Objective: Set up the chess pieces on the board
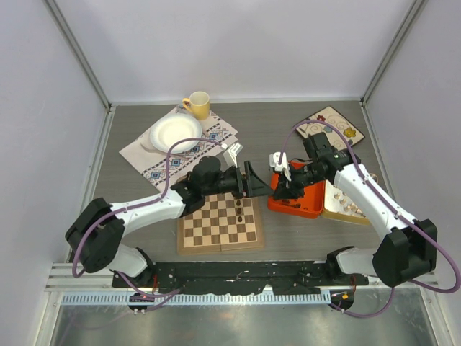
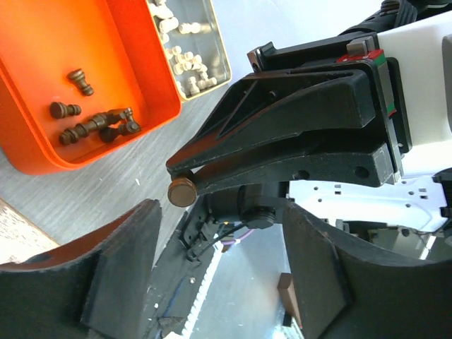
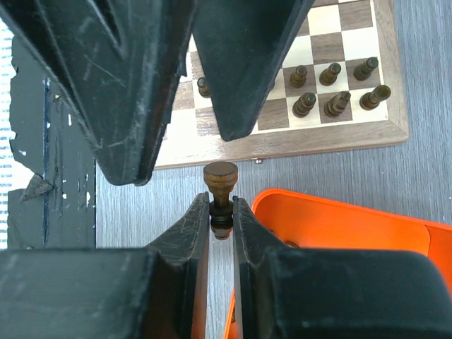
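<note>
1. Overhead, the left tool [image 1: 259, 182] masks the far edge of the board [image 1: 216, 231].
2. The dark piece [image 3: 220, 173] has one end buried in the right tool [image 3: 221, 206]; rank unreadable.
3. The orange tray [image 2: 35, 42] is cut by the left-wrist view's top and left edges.
4. The pale pieces [image 2: 185, 60] in the tin [image 2: 220, 49] are too blurred to identify.

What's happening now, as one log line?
right gripper shut on dark piece, between board and tray | left gripper open, facing it

Two robot arms [image 1: 144, 209]. One chessboard [image 1: 216, 227], with at least seven dark pieces [image 3: 337, 104] showing on it. One orange tray [image 1: 310, 205] holding about six more, and one dark piece [image 3: 220, 185] held in the air. One tin [image 1: 344, 216] of pale pieces [image 2: 185, 58], too many to count. One cup [image 1: 198, 105], one plate [image 1: 175, 133], one cloth [image 1: 144, 162], one square mat [image 1: 338, 117].
</note>
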You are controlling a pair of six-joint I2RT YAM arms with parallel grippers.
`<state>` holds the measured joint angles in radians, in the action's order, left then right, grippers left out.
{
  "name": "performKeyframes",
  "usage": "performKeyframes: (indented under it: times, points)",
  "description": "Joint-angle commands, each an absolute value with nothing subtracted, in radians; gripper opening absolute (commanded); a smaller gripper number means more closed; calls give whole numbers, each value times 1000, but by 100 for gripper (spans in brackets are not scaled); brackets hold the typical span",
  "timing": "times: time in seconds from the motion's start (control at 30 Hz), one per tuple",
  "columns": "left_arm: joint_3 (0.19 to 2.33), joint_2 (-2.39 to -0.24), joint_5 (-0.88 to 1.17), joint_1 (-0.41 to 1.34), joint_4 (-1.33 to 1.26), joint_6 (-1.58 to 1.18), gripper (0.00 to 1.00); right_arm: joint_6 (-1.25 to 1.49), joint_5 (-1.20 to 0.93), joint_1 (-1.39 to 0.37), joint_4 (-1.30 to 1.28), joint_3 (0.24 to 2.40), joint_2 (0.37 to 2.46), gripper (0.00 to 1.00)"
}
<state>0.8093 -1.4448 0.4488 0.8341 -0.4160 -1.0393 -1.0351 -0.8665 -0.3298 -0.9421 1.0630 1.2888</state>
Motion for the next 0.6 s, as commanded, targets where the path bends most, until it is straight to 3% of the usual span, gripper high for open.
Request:
performKeyframes:
  times: [0.0,0.1,0.57]
  points:
    - [816,-1437,482,838,-480,-1075,68,-1005,-922,-333,-893,1085,1255,5]
    - [822,-1457,479,836,-482,-1085,60,-1002,-930,-339,-897,1086,1253,5]
    - [851,-1494,462,844,-388,-1037,49,-991,-946,-344,-900,1083,1250,4]
